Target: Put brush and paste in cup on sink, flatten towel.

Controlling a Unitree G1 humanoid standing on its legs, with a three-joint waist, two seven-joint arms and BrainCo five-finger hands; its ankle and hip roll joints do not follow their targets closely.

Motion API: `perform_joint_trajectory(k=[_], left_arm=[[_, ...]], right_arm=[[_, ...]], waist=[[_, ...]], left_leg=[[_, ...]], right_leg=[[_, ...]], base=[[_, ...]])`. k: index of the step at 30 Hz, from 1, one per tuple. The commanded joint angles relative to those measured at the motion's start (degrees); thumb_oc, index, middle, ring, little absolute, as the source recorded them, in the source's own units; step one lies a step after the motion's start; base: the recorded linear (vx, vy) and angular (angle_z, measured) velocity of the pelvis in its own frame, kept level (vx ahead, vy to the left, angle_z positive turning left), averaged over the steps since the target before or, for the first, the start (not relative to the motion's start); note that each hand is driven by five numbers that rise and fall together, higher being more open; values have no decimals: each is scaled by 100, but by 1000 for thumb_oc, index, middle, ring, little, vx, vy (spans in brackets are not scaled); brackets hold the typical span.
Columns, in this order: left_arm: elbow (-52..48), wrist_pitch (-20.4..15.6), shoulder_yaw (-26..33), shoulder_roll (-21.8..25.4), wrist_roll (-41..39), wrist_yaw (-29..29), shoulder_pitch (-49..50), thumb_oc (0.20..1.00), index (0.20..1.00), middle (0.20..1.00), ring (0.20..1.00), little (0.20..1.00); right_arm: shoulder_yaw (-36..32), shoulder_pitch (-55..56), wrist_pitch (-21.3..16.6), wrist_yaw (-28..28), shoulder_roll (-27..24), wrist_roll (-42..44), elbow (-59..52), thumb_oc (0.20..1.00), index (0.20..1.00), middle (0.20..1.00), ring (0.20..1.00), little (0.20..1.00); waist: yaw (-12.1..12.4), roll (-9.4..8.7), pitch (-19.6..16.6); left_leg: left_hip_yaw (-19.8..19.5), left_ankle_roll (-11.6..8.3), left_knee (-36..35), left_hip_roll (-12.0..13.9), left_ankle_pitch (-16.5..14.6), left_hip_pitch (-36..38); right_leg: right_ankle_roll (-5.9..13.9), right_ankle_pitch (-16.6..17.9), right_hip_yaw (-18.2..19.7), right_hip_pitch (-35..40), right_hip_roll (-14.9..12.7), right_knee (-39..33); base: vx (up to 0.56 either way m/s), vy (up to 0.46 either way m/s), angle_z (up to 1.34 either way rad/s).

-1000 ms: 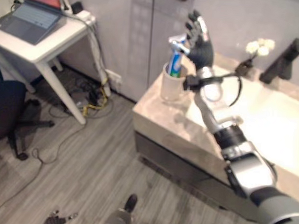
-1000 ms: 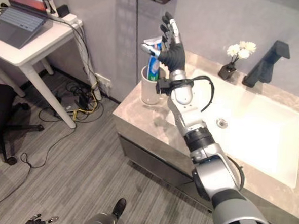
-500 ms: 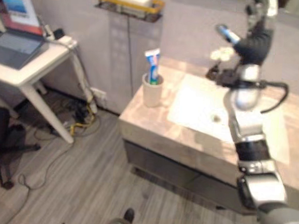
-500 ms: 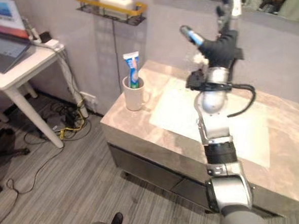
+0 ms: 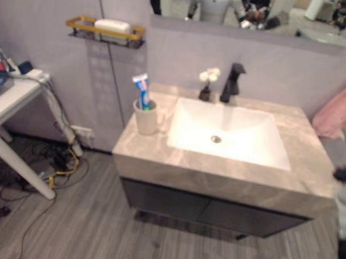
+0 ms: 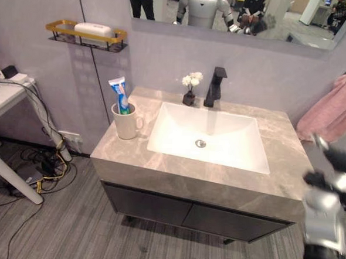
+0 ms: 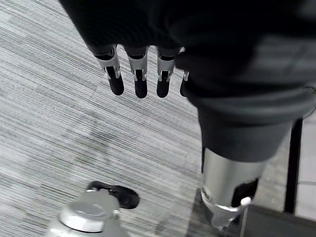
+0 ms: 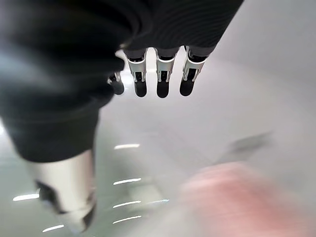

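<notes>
A white cup (image 6: pixel 126 122) stands on the left end of the marble sink counter (image 6: pixel 278 133), and a blue and white toothpaste tube (image 6: pixel 120 94) stands upright in it. A pink towel (image 6: pixel 332 113) hangs on the wall to the right of the counter and shows as a pink blur (image 8: pixel 237 197) in the right wrist view. My right hand (image 6: pixel 334 160) hovers off the counter's right end, below the towel; its fingers (image 8: pixel 159 74) are straight and hold nothing. My left hand (image 7: pixel 143 69) hangs over the wooden floor with its fingers straight and empty.
A black faucet (image 6: pixel 214 86) and a small vase of white flowers (image 6: pixel 190 86) stand behind the white basin (image 6: pixel 205 134). A yellow wall shelf with soap (image 6: pixel 88 31) hangs at the left. A white table (image 6: pixel 1 98) and cables (image 6: pixel 44 168) are at the far left.
The camera has swung right and up. My right hand left the cup, passed above the basin and moved off the counter's right end. The toothpaste stays in the cup.
</notes>
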Motion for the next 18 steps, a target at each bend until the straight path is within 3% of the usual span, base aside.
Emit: perform_joint_trajectory(k=[1, 4, 5, 6, 8, 9, 10, 13, 15, 16, 18], left_arm=[[383, -77, -31, 138, 81, 104, -165, 1000, 1000, 1000, 1000, 1000], [275, -125, -121, 182, -18, 129, -228, 1000, 1000, 1000, 1000, 1000], [275, -125, -120, 180, -18, 129, -229, 1000, 1000, 1000, 1000, 1000], [113, -205, -176, 176, -266, 147, -260, 1000, 1000, 1000, 1000, 1000], [-147, -303, -249, 178, -459, 135, -290, 1000, 1000, 1000, 1000, 1000], [-227, -320, -322, 199, -472, 103, -296, 1000, 1000, 1000, 1000, 1000], [-405, -422, -447, 263, -701, 59, -400, 1000, 1000, 1000, 1000, 1000], [-537, -387, -453, 257, -707, -15, -445, 1000, 1000, 1000, 1000, 1000], [-620, -376, -504, 280, -806, -70, -498, 1000, 1000, 1000, 1000, 1000], [-770, -364, -501, 268, -798, -137, -450, 1000, 1000, 1000, 1000, 1000], [-1027, -316, -578, 277, -727, -286, -327, 1000, 1000, 1000, 1000, 1000]], right_arm=[[-327, -146, -223, -494, 129, 865, 448, 1000, 1000, 1000, 1000, 1000], [-163, 48, -289, -199, 342, 1770, 1935, 1000, 1000, 1000, 1000, 1000], [-159, 41, -296, -197, 335, 1775, 1947, 1000, 1000, 1000, 1000, 1000], [164, -89, -300, 323, 484, 2587, 3047, 1000, 1000, 1000, 1000, 1000], [748, -141, -44, 938, 631, 2665, 3940, 1000, 1000, 1000, 1000, 1000], [898, -191, 0, 1227, 681, 2863, 4410, 1000, 1000, 1000, 1000, 1000], [1386, -247, 172, 1742, 936, 2967, 5166, 1000, 1000, 1000, 1000, 1000], [1746, -270, 415, 2036, 1119, 2710, 5572, 1000, 1000, 1000, 1000, 1000], [2325, -198, 590, 2418, 1437, 2226, 5898, 1000, 1000, 1000, 1000, 1000], [2734, -80, 661, 2940, 1610, 1868, 5867, 1000, 1000, 1000, 1000, 1000], [3035, 25, 611, 3036, 1646, 1527, 5609, 1000, 1000, 1000, 1000, 1000]], waist=[[-19, 115, -6], [-111, 127, 91], [-109, 128, 87], [-147, 174, 263], [-64, 226, 482], [-61, 207, 543], [-75, 140, 697], [-14, 97, 662], [-80, 68, 702], [-86, 64, 684], [-161, 67, 664]], left_leg=[[-396, 405, 400, -22, -767, -37], [-341, 474, 540, -70, -835, -66], [-337, 475, 540, -72, -833, -72], [-238, 538, 595, -97, -848, -78], [-46, 538, 699, -26, -879, -136], [35, 508, 761, 0, -884, -193], [90, 429, 848, 60, -834, -385], [114, 365, 852, 93, -824, -443], [61, 224, 794, 258, -700, -462], [22, 154, 756, 325, -645, -458], [-26, 49, 703, 428, -543, -456]], right_leg=[[186, -534, -145, 548, -191, 337], [174, -587, 58, 292, -263, 793], [175, -588, 63, 280, -266, 799], [228, -403, 288, -24, -331, 1186], [247, -544, 229, -467, -355, 1724], [247, -553, 230, -530, -270, 1678], [92, -641, 529, -641, 137, 1239], [57, -633, 318, -587, 123, 1021], [-74, -692, 329, -527, 341, 879], [-83, -686, 187, -493, 366, 791], [-152, -728, 71, -416, 439, 712]], base=[[-28, 74, -10], [-53, 83, -9], [-128, 115, -9], [-163, 93, -31], [-176, 41, -59], [-163, -180, -84], [-122, -182, -78], [23, -171, -32], [106, -306, -12], [115, -291, 21], [128, -251, 33]])
